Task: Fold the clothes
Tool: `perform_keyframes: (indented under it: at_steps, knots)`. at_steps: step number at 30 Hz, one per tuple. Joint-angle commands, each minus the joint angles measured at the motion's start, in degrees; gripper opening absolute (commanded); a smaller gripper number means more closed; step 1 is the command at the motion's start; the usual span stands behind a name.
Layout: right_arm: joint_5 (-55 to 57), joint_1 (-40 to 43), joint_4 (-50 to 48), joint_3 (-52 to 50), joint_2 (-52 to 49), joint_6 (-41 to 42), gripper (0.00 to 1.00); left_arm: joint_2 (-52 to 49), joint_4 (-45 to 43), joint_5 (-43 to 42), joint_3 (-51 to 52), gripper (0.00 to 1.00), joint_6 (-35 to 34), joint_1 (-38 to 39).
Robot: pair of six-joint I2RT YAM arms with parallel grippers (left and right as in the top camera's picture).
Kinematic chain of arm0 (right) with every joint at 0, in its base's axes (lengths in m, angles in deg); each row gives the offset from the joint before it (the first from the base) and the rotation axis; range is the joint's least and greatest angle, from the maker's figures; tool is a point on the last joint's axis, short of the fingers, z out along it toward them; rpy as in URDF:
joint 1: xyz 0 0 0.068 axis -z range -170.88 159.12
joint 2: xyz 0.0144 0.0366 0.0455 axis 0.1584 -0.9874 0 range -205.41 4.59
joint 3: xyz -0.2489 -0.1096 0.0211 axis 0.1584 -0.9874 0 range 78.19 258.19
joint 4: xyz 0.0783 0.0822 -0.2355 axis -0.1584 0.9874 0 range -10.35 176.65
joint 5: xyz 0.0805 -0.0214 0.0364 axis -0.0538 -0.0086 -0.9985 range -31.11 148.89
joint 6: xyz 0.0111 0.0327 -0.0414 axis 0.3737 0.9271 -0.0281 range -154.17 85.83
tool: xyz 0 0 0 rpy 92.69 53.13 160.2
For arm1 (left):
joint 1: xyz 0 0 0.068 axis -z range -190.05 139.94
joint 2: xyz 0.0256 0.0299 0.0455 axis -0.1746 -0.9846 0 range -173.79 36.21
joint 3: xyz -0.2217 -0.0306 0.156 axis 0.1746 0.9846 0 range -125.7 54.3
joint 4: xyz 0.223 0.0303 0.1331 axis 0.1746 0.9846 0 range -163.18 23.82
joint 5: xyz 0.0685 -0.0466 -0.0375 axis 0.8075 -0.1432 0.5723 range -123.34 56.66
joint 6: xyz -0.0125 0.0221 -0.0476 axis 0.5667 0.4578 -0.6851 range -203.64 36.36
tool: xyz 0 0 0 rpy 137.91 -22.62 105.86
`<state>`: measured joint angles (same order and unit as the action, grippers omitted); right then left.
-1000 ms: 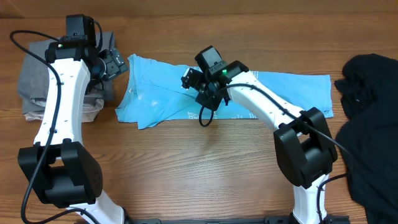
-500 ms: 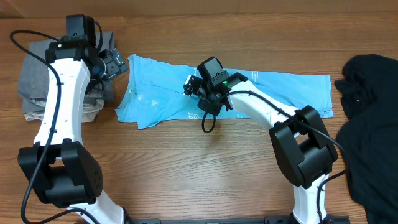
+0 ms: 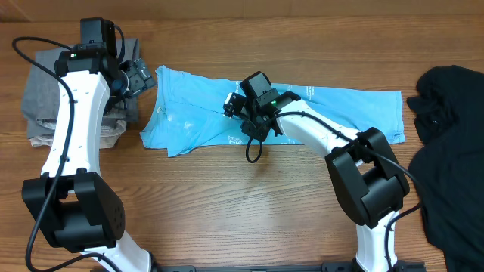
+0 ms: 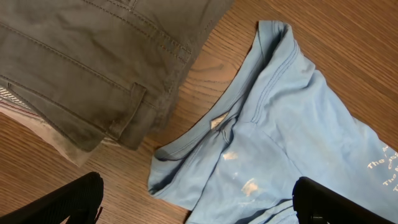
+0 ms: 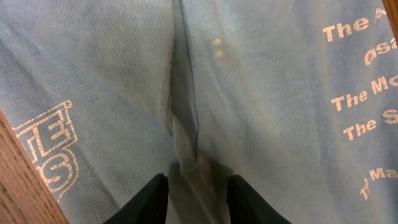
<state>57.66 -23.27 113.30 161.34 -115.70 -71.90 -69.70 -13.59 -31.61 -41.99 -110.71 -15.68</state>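
left claw (image 4: pixel 199 193) spread wide | right claw (image 5: pixel 198 198) narrowed, not yet pinching

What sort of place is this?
Probably a robotics test bench for laundry folding: left arm and right arm at a wooden table, a blue T-shirt laid out, folded grey clothes beside it, a black garment.

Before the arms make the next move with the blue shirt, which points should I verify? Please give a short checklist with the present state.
1. Right claw has fabric: not yet, a ridge of the light blue cotton T-shirt lies between its still-parted fingers.
2. Only one layer between the fingers: cannot tell.
3. Left claw free: ok, open above the collar end, holding nothing.
4. Shirt lies flat: not ok, the collar end is crumpled.
5. Black cable loop at the right wrist: not ok, it hangs by the shirt's front edge and may snag.
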Motion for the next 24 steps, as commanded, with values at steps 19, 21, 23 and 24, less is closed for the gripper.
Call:
perform_keyframes:
  at_steps: [19,21,23,24]
  knots:
    - [-0.15,-0.02,-1.14,-0.46,-0.26,0.02,0.04,1.44,-0.04,0.15,-1.33,1.0,-0.61,0.24]
    - [-0.24,-0.02,-1.6,-0.46,-0.26,1.01,0.04,1.44,-0.04,0.15,-1.33,1.0,-0.61,0.24]
    - [-0.35,-0.02,-2.6,-0.42,-0.26,3.45,0.04,1.44,-0.04,0.15,-1.33,1.0,-0.61,0.24]
    - [-0.35,-0.02,-3.06,-0.26,-0.26,4.59,0.04,1.44,-0.04,0.15,-1.33,1.0,-0.61,0.24]
